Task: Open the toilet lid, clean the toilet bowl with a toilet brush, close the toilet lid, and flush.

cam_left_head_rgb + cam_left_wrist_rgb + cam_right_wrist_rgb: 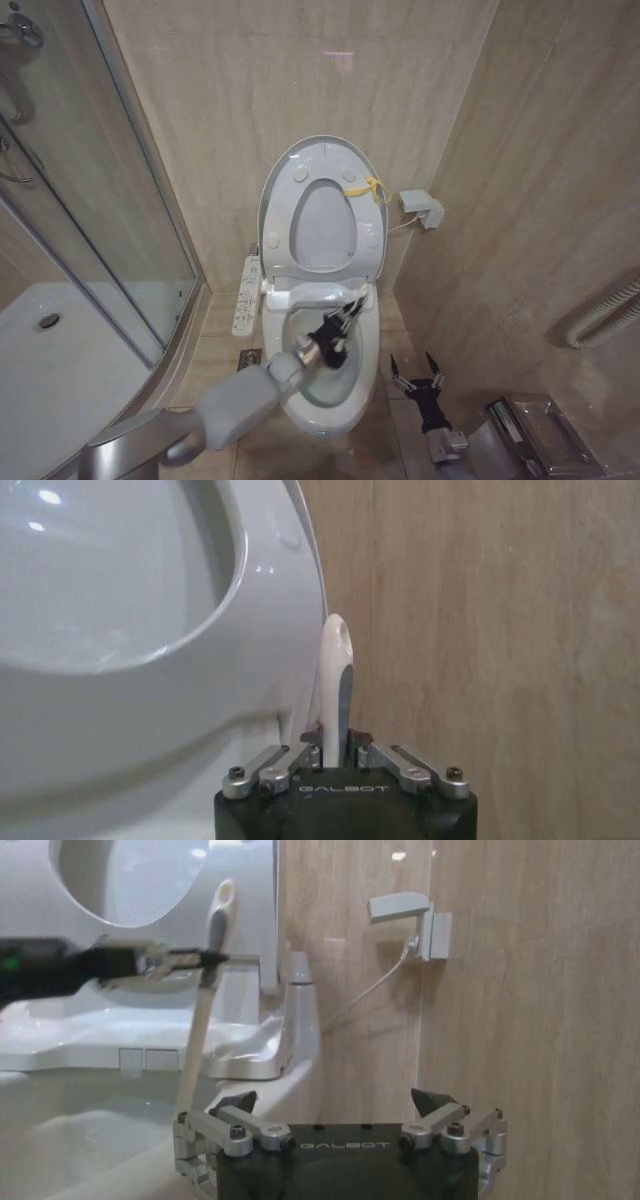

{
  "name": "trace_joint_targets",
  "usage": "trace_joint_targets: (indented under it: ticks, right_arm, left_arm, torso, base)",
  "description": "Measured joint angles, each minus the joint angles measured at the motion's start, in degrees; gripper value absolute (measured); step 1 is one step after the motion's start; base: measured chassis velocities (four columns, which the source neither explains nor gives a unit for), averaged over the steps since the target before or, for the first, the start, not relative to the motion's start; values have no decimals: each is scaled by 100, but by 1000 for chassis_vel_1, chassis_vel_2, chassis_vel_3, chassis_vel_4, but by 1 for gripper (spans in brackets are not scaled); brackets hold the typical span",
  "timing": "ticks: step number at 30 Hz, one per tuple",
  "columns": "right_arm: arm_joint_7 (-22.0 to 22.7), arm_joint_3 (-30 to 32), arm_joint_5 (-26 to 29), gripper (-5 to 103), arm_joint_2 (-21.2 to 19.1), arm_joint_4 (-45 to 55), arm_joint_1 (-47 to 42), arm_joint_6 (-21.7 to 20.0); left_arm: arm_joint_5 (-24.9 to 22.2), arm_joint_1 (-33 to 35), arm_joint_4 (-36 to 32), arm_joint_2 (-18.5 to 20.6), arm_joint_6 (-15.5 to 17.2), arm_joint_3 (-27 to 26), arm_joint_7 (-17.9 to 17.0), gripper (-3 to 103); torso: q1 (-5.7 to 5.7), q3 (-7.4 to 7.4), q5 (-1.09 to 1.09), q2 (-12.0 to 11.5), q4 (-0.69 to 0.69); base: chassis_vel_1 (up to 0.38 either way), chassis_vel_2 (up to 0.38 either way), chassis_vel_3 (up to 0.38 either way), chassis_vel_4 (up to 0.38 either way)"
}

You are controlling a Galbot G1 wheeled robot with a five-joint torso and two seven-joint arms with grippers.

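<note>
**Head view: thin handle, narrow grip**

The left gripper (345, 318) pinches the toilet brush (205, 1001) over the toilet bowl (330, 400); the handle may twist loose under scrubbing. The right gripper (420, 378) waits spread beside the bowl, with the toilet lid (280, 185) raised.

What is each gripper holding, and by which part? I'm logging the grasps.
The left gripper holds the toilet brush by its white handle, near the upper end. The right gripper is open, holding nothing.

Left tool (345, 318) over toilet bowl (330, 395); toilet lid (300, 165) raised.
</note>
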Motion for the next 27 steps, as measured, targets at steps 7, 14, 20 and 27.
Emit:
trace_joint_targets:
  ticks: [7,14,20,27]
  right_arm:
    - [3,15,1,100,-25,16,2,-3]
    - [4,22,0,100,-23,4,12,-8]
    - [6,11,-39,100,37,4,13,-14]
    - [9,-1,-59,100,87,26,16,-22]
  left_arm:
    - [1,47,186,201,-26,319,132,16]
    - [-80,-50,84,-5,-3,86,94,16]
    - [-75,-75,294,-71,-28,67,147,16]
    - [-19,87,220,-12,-47,207,170,16]
  torso:
    - [0,1,0,-1,12]
    - [0,1,-1,-1,2]
    - [0,0,0,-1,2]
    - [0,1,1,-1,9]
  base:
    - [0,0,0,0]
    - [0,0,0,0]
    - [0,0,0,0]
    - [0,0,0,0]
